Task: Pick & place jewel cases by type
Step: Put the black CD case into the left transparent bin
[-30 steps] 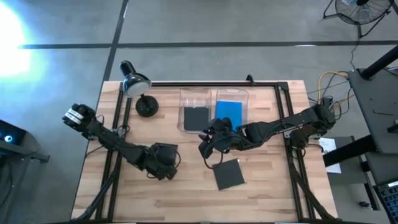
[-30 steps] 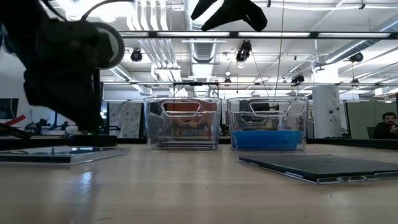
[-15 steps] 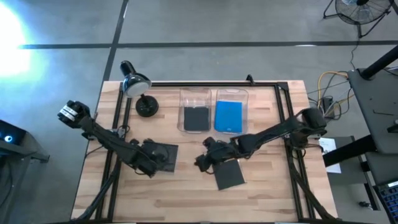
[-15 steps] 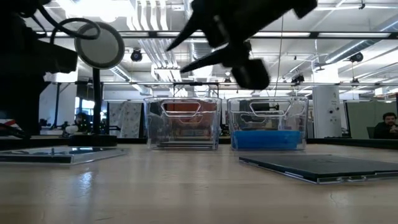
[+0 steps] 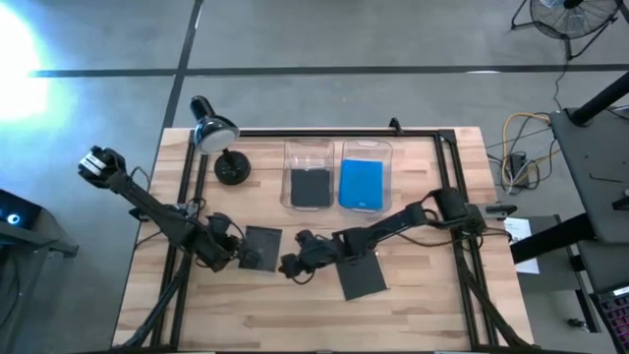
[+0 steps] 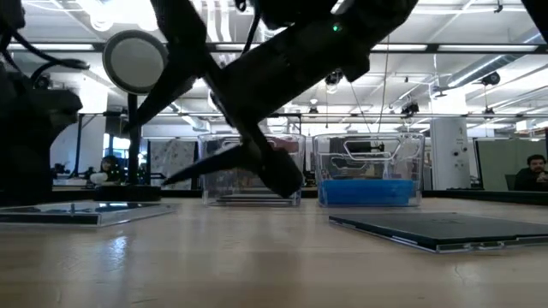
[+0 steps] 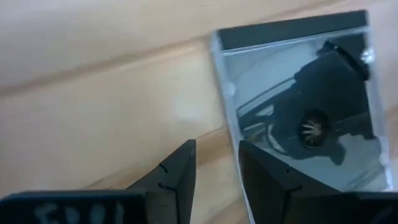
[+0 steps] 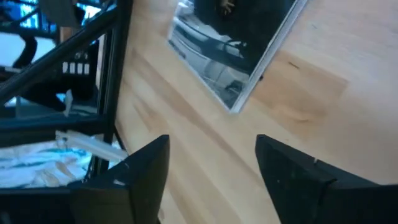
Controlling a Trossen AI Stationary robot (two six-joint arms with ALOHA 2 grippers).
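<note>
A dark grey jewel case lies flat on the table at left centre; it also shows in the left wrist view and the right wrist view. My left gripper is open and low at that case's left edge. My right gripper is open and empty, low over the table just right of the same case. A second dark case lies flat farther right. One clear bin holds a dark case, and the other holds a blue case.
A desk lamp stands at the far left corner. The two bins stand side by side at the far middle. A dark frame runs along the table's far, left and right sides. A person sits in the room far behind.
My right gripper has swung from beside the bins toward the table's left and near edge and come down low next to the left dark case. My left gripper has drawn back toward the left edge, off the case it stood over; the case lies where it was.
</note>
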